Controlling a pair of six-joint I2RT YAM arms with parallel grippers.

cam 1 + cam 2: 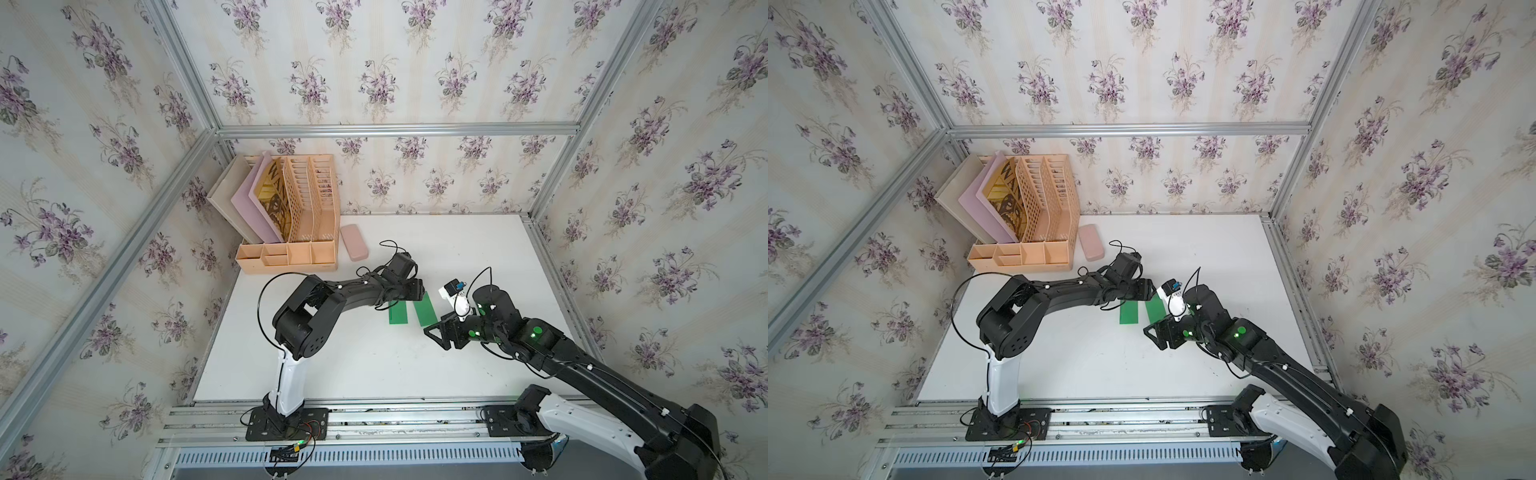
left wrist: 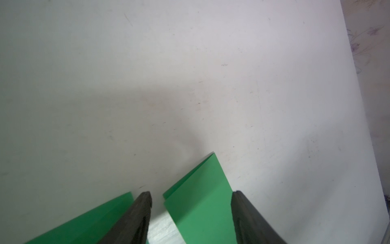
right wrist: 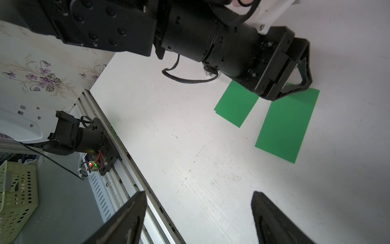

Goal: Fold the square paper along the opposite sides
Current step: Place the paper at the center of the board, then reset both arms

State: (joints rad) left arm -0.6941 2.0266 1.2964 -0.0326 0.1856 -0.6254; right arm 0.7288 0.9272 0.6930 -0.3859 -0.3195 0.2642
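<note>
Seemingly near the end of the fold. On the white counter: the green paper, flat, showing as two green strips with a pale gap between. Doubled layers along one strip's edge in the left wrist view, so probably a side already turned over. Hard to tell whether one sheet or two pieces.

Directly above the paper's end nearer the back wall: the left tool, released, fingers parted to either side of one strip and pinching nothing. Likely held apart there so that the flap settles where it lies and does not get dragged off.

Just beside the paper's near corner, on the right arm's side: the right tool, also spread wide and empty, over bare counter. Probably kept close so as to steady or press the sheet without blocking the other arm.

Well beyond the paper, toward the back wall: a peach desk organiser and a pink case, apart from the work.
</note>
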